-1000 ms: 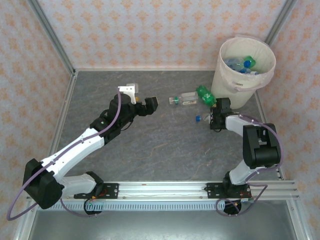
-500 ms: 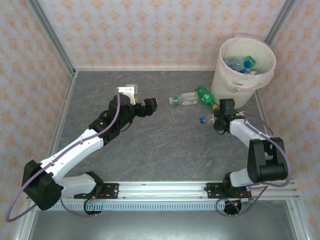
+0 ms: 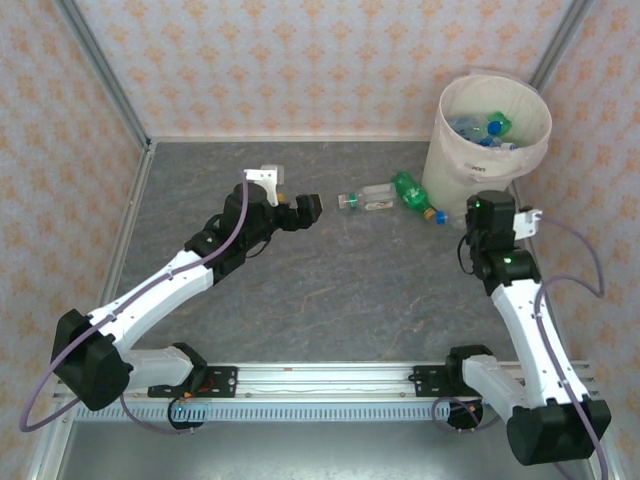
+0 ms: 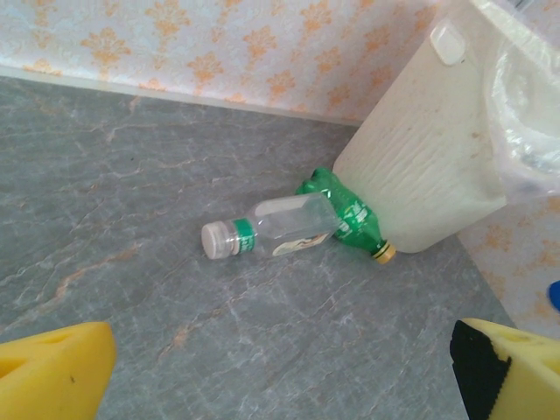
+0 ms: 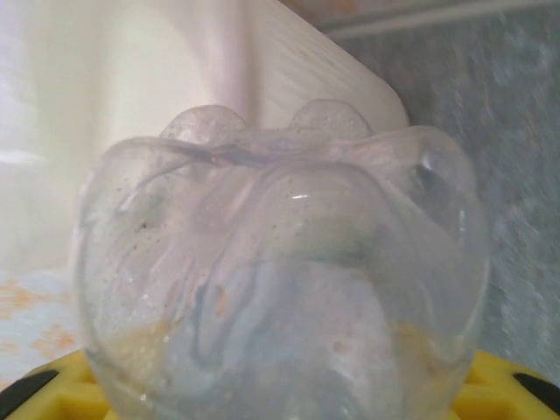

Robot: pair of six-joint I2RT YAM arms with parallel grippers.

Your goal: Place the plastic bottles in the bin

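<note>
Gripping a clear bottle (image 5: pixel 280 280) — lobed base, scuffed — right pincer (image 5: pixel 280 398) clamped round it, left pincer (image 3: pixel 287 195) wide

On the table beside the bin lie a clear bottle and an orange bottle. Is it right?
One thing is wrong: there is no orange bottle; it is a green bottle. The left wrist view shows it lying with the clear bottle on the table beside the bin.
</note>
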